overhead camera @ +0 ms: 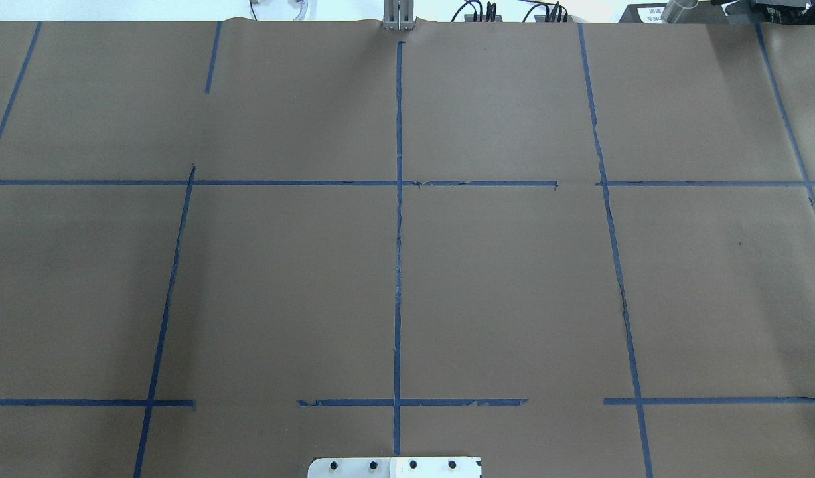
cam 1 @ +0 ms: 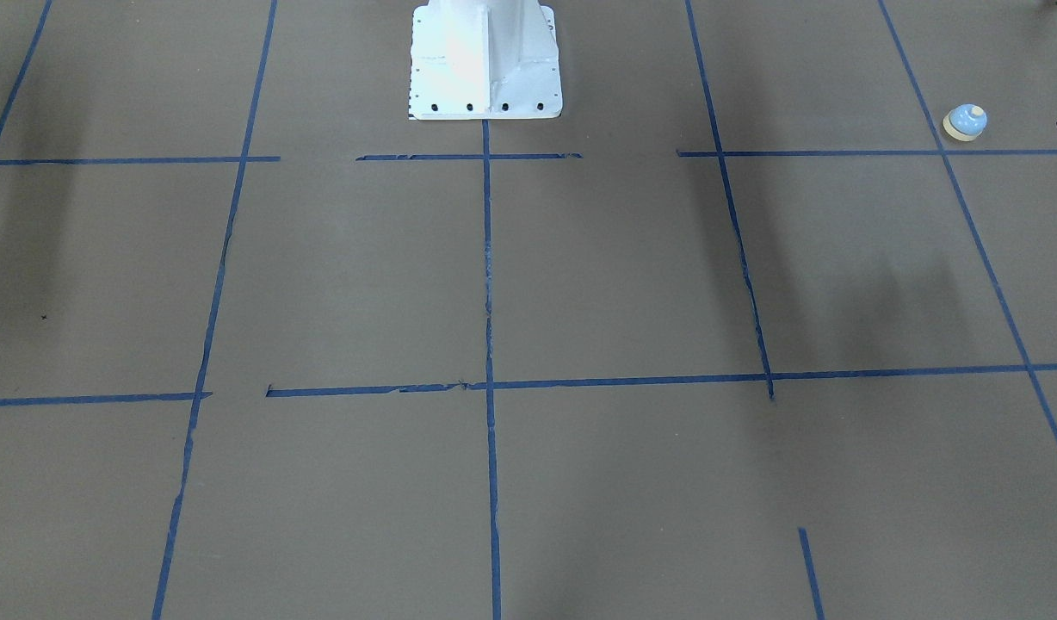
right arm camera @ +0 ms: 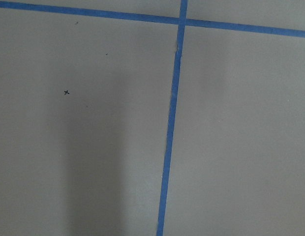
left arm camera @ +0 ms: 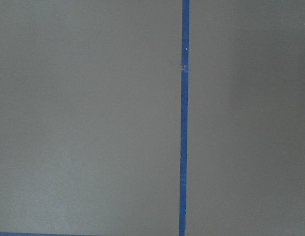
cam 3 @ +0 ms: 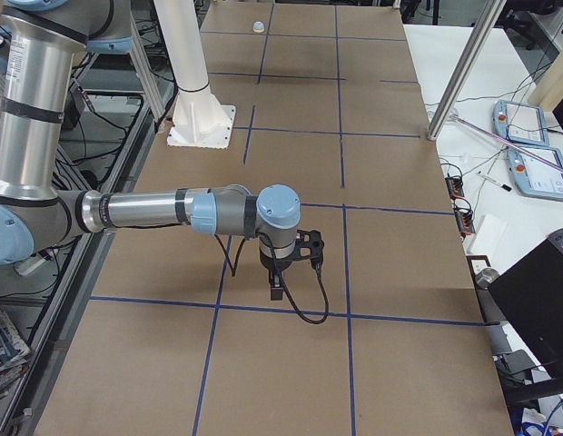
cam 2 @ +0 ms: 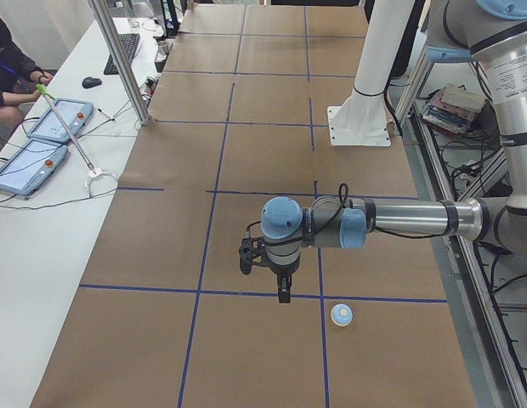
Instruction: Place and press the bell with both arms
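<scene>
Brown paper [overhead camera: 281, 285] covers the whole table, and blue tape [overhead camera: 399, 265] divides it into large squares. At the middle of the robot's side stands the white pedestal [cam 1: 485, 69], bolted down.

The bell [cam 1: 965, 122] sits upright on the paper at the end of the table on the robot's left. It is light blue with a cream rim and a cream button on top. In the exterior left view the bell [cam 2: 342, 315] is just beside a crossing of 2 tape lines and nothing touches it.

The left arm [cam 2: 399, 223] stretches out level over the table, and the left gripper [cam 2: 280, 285] hangs from it with its fingers pointing down, above the paper. It is near the bell but apart from it. In the front-facing view only a small black piece shows at the edge, so I cannot tell if its fingers are spread or pressed together.

The right arm [cam 3: 145, 211] is also level, at the other end of the table and well apart from the bell. The right gripper [cam 3: 276, 289] points down over a tape line. Only the side view shows it, so I cannot tell how its fingers stand.

Both wrist cameras show only paper and tape.
</scene>
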Available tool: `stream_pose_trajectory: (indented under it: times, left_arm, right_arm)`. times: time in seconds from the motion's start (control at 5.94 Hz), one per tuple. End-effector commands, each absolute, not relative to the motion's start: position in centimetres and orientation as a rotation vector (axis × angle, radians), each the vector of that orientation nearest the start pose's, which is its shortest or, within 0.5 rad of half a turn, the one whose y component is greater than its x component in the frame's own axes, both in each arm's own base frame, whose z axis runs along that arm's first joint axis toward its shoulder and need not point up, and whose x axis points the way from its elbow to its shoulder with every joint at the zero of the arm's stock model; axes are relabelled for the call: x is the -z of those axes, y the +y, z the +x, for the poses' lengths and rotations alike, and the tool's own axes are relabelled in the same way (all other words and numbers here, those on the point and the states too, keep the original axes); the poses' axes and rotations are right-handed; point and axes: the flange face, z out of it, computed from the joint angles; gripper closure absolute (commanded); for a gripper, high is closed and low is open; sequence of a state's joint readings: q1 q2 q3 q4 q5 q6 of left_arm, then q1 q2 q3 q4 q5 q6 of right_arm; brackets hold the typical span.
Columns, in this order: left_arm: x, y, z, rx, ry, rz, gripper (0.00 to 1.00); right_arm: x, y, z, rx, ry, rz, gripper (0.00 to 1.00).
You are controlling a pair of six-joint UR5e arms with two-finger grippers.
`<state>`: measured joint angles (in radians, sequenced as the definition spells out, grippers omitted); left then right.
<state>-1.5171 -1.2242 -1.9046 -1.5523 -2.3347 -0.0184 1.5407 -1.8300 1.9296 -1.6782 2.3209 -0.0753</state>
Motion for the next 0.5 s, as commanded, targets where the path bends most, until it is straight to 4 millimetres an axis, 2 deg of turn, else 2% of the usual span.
stream_pose_trajectory:
  times: [0.0,0.17,0.34]
  left_arm:
    - [-63.9,-34.3,-4.6,-0.025,0.764,-0.054,0.00]
    - [-63.9,-34.2,-4.6,-0.027,0.761,-0.055,0.00]
    - [-63.0,-35.3,-4.5,-0.031,0.767,-0.026,0.00]
  right_arm:
    - [-60.8,-38.2,5.3,0.099,-0.750,0.009,0.00]
    - [-60.6,-38.4,5.3,0.101,-0.750,0.013,0.00]
    - [-60.3,-38.4,5.3,0.104,-0.750,0.020,0.00]
